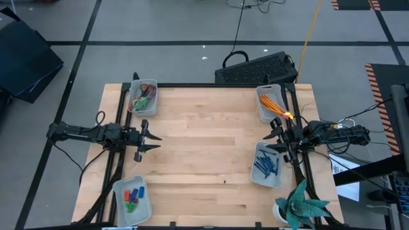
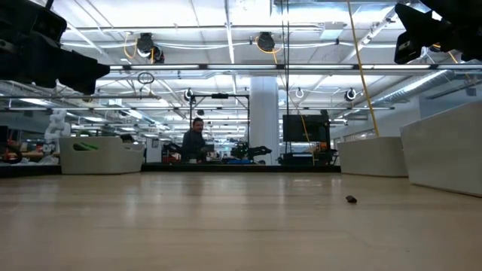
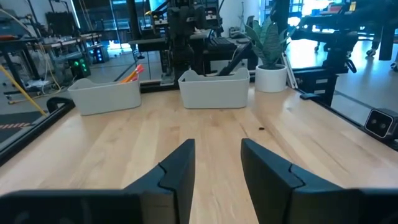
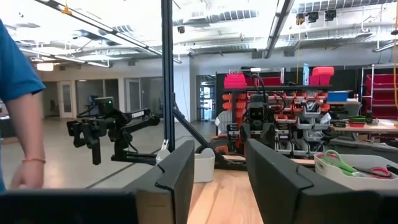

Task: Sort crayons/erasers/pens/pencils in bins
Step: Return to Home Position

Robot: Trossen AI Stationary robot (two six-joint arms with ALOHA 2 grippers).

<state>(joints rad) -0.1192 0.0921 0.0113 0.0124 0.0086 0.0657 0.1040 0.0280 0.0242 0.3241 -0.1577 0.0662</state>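
Four translucent bins stand near the table's corners. The far-right bin (image 1: 271, 102) holds orange pencils (image 1: 273, 104). Blue pens (image 1: 266, 165) lie in the near-right bin (image 1: 266, 166). Red, green and blue erasers lie in the near-left bin (image 1: 132, 200). The far-left bin (image 1: 142, 97) holds red and green scissors (image 4: 339, 163). My left gripper (image 1: 153, 138) hovers open at the table's left side, its fingers (image 3: 180, 168) apart over bare wood. At the right side, between the two right bins, my right gripper (image 1: 273, 140) is open and holds nothing.
A small dark speck (image 1: 224, 181) lies on the wood near the table's middle. A potted plant (image 1: 300, 204) stands at the near right corner. A black keyboard-like case (image 1: 255, 69) sits beyond the far edge. A person's arm (image 4: 18, 124) shows beyond the table's left side.
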